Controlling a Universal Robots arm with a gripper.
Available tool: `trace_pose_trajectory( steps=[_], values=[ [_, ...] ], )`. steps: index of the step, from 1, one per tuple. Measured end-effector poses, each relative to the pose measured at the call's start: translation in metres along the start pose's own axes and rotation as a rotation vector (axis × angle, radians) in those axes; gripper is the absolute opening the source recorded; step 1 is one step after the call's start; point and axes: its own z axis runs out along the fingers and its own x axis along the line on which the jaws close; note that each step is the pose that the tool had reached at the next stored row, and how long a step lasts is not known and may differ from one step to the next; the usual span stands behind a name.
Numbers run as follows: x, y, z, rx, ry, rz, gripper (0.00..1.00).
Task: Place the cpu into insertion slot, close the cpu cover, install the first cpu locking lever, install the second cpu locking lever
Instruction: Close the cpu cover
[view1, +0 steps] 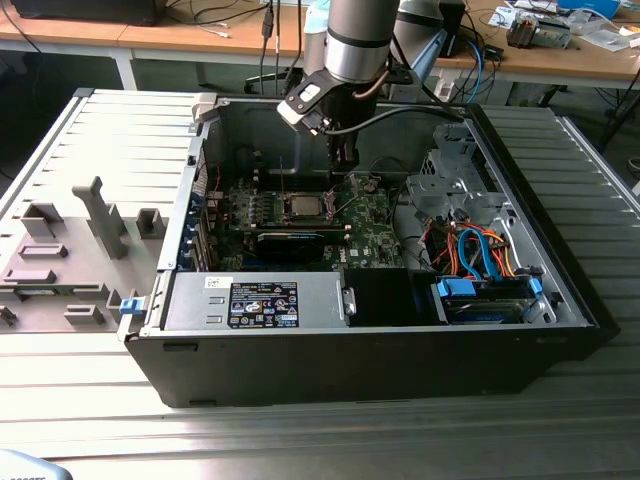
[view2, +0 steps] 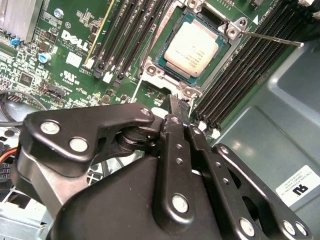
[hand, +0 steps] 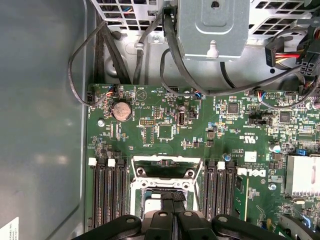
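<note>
Inside the insertion slot (view2: 149, 70) lies the cpu (view2: 192, 47), the gripper (view2: 176, 102) near it, jaws closed on nothing.

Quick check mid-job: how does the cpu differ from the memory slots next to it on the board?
Shape: the cpu is a flat square, while the memory slots are long, narrow strips. Colour: the cpu has a pale silver-grey top, and the memory slots are black. Count: there is one cpu, but the memory slots run in rows on both sides of it. Both sit on the green motherboard.
</note>
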Motion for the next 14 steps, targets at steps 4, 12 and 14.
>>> trace_pose_trajectory(
  steps=[4,12,14],
  values=[
    [0.0000,0.0003,-0.0020,-0.0001,0.0001,0.000,0.11],
    [0.0000,0.0012,-0.0030,-0.0002,0.0005,0.000,0.11],
    [0.0000,0.0015,-0.0033,-0.0001,0.0005,0.000,0.11]
  ],
)
